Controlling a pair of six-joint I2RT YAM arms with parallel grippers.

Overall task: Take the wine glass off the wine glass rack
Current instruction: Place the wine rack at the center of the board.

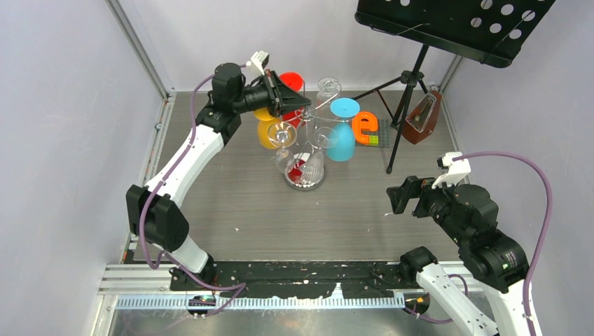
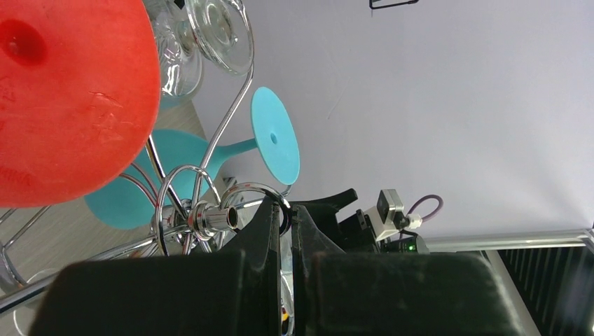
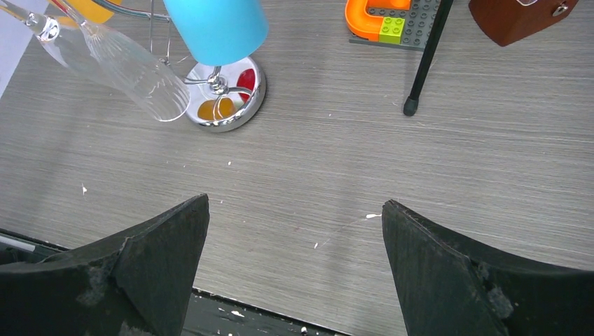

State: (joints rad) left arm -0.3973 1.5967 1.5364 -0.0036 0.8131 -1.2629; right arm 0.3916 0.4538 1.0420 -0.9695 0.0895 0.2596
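The chrome wine glass rack [image 1: 305,176] stands mid-table on its round mirrored base [image 3: 228,115]. Several wine glasses hang upside down from it: a red one [image 1: 291,80] [image 2: 70,98], a yellow one [image 1: 266,131], a blue one [image 1: 341,138] [image 3: 217,28] and clear ones [image 1: 327,87] [image 3: 133,66]. My left gripper [image 1: 298,105] [image 2: 287,210] is at the rack's top, shut on the chrome ring [image 2: 252,187] beside the central post. My right gripper [image 1: 394,196] [image 3: 294,206] hovers well above the table to the rack's right, open, with nothing between its fingers.
A black music stand [image 1: 455,24] on a tripod [image 1: 403,119] stands at the back right, one foot [image 3: 411,106] close to the rack. Next to it lie an orange letter on a brick plate [image 1: 365,127] and a brown metronome [image 1: 422,119].
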